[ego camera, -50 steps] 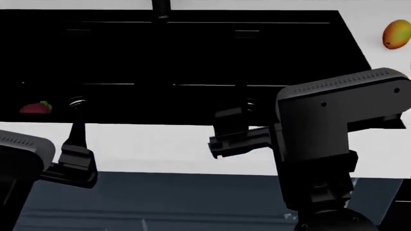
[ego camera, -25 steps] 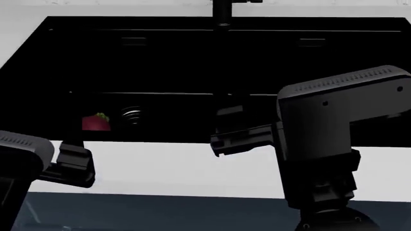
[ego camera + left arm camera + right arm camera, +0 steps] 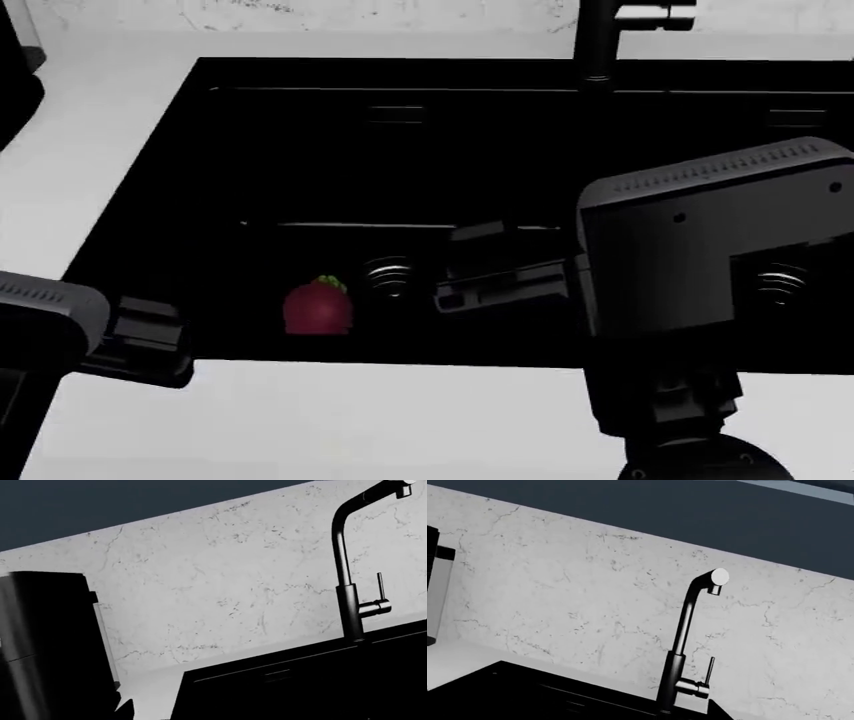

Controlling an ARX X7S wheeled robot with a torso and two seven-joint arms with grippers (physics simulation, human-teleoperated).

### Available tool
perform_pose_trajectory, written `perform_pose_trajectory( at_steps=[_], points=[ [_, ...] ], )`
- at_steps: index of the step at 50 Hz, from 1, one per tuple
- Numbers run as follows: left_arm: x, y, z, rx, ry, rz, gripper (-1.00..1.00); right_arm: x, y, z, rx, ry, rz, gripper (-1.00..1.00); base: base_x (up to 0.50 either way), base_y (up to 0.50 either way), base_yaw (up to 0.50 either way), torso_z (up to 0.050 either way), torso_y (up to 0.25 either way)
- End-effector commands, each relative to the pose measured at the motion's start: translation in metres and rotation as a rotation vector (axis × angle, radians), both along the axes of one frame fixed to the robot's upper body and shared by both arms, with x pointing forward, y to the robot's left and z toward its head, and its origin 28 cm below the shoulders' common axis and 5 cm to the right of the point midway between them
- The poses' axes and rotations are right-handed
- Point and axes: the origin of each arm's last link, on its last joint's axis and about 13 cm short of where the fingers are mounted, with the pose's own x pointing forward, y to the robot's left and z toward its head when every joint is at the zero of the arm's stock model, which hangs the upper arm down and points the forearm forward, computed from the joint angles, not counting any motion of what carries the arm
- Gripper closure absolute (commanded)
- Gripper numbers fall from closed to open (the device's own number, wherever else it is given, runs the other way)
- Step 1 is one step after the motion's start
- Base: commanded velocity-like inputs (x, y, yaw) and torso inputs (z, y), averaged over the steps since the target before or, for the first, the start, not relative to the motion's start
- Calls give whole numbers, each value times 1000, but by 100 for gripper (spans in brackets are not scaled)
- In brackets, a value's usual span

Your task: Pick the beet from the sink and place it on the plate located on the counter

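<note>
Black fills my head view now: the sink (image 3: 441,180) has slid rightward and down across it over the last second, its white desk (image 3: 80,160) rim now showing on the left. The beet (image 3: 318,306) has come in from the far left edge to sit on the basin floor beside a drain (image 3: 388,277), so I'm nearly lined up to reach. The right pincer (image 3: 461,270) hangs over the basin and the left pincer (image 3: 144,340) over the front rim, both empty, though whether they're spread I can't tell.

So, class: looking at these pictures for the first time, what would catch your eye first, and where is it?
The only strong colour is the purple-red beet, lying on the floor of the black sink beside a round drain. Next come the bulky grey right arm in the head view's foreground, and the tall black faucet against the marbled wall behind the sink.
</note>
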Motion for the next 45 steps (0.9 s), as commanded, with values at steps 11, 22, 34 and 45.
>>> perform_pose_trajectory(
  at_steps=[11,22,34,45],
  points=[
    [1,1,-1,4,2,6,-100,1,1,-1,10,1,17,-100,500,132,0,0,0],
    [2,0,-2,14,4,9,-100,0,1,-1,15,5,20,-100,361,60,0,0,1],
    [3,-1,-3,0,24,-3,-100,0,0,1,21,6,21,-100,0,0,0,0,0],
    [4,-1,-2,12,29,-2,-100,-1,-1,1,21,6,20,-100,0,0,0,0,0]
  ],
)
